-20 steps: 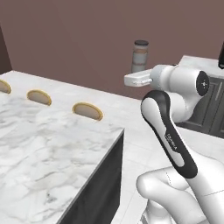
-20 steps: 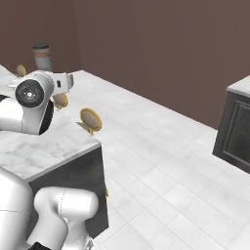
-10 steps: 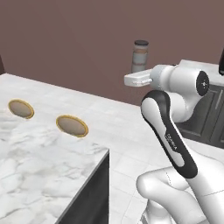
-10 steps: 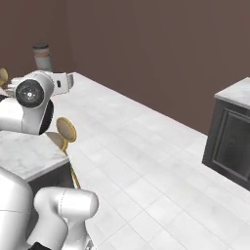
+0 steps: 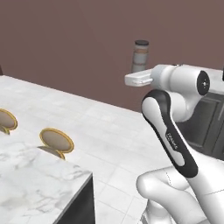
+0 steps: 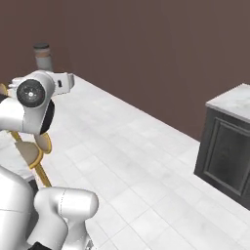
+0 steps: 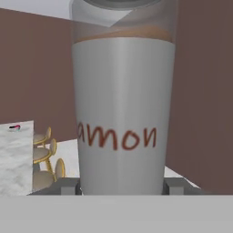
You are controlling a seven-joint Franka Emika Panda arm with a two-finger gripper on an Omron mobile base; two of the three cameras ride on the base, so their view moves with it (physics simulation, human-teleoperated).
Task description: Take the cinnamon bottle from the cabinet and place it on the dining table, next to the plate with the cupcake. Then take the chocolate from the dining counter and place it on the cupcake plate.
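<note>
One slim cinnamon bottle [image 5: 140, 56] stands upright in the robot's gripper [image 5: 139, 78], lifted well above the pale tiled floor [image 5: 109, 131] against a plain brown wall [image 5: 78, 48]. Seen from the hand, the two fingers [image 7: 68, 186] pinch the bottle at its base on either side, its pale label bearing red lettering and brown spice showing above the band under the dark cap. To the arm's left, a squared corner of the white marble dining table [image 5: 35, 183] juts into view, with round tan stools [image 5: 56, 141] tucked just beside its edge. Far off on that marble, a tiny pink-red speck [image 7: 16, 127] sits, too small to identify. To the arm's right, a low dark cabinet [image 6: 224, 141] with a panelled door stands apart.
</note>
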